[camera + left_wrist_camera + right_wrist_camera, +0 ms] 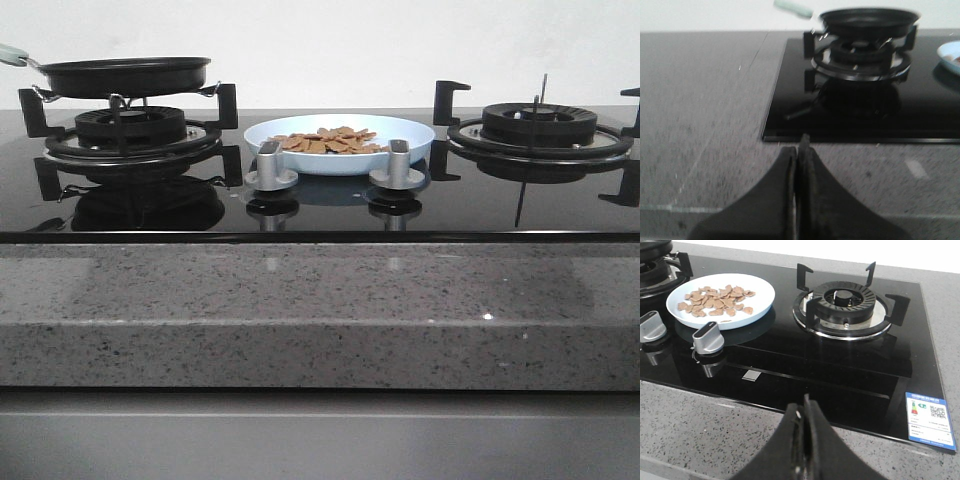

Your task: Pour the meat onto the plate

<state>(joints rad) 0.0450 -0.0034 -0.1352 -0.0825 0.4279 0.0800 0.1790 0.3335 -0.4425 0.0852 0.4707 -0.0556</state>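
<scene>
The pale-blue plate (pixel 340 145) sits on the black glass hob between the two burners, and its rim (pixel 762 300) also shows in the right wrist view. Orange-brown meat pieces (pixel 330 140) lie heaped in it, spread flat (pixel 715 301). A black frying pan (pixel 125 75) with a pale handle rests on the left burner; no meat shows in the pan (pixel 869 19). My left gripper (pixel 799 150) is shut and empty above the grey counter, short of the hob's front edge. My right gripper (pixel 804 410) is shut and empty at the hob's front edge. Neither shows in the front view.
Two silver knobs (pixel 271 165) (pixel 398 163) stand in front of the plate. The right burner (pixel 540 125) with black pan supports is bare. A speckled grey stone counter (pixel 300 310) runs along the hob's front. A blue label (pixel 931 421) sticks to the hob's corner.
</scene>
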